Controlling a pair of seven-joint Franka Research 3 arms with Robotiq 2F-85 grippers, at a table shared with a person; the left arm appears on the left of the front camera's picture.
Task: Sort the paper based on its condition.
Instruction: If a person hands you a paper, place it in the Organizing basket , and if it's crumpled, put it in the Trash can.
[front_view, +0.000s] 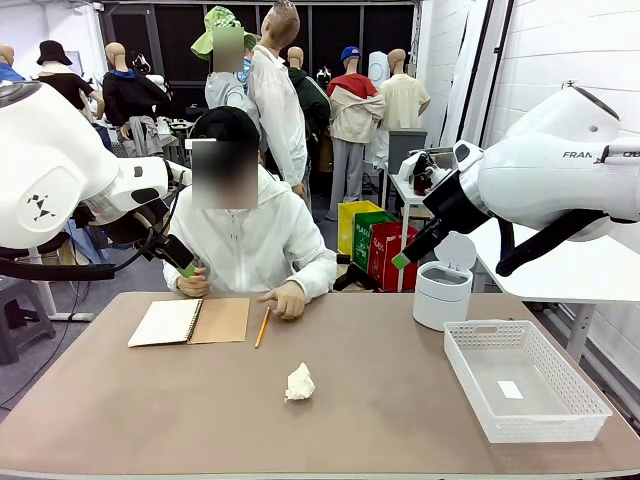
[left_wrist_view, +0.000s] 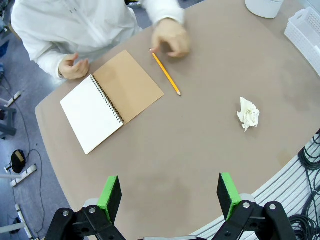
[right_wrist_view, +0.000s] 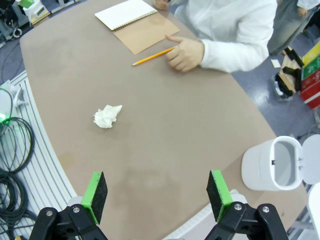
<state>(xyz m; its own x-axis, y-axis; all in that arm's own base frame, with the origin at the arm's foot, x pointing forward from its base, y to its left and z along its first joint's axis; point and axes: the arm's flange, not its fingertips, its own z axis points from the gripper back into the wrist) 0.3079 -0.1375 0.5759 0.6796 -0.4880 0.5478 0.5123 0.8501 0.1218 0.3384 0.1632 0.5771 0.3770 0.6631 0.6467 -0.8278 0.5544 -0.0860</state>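
My left pincer (left_wrist_view: 169, 194) is spread wide and empty, high over the near left part of the worktop (front_view: 380, 410). My right pincer (right_wrist_view: 156, 194) is just as wide and empty over the near right part. The paper (front_view: 299, 383) lies near the middle of the worktop, a little toward my left and well apart from the basket (front_view: 490, 323) at the near right corner. It is crumpled into a wad, so I judge it very light, soft and springy. It should squash rather than slip, and I would pinch across its thickest part. As a lump it has hardly any long axis. It looks slightly longer from my edge toward the far edge, with one loose peak sticking out.
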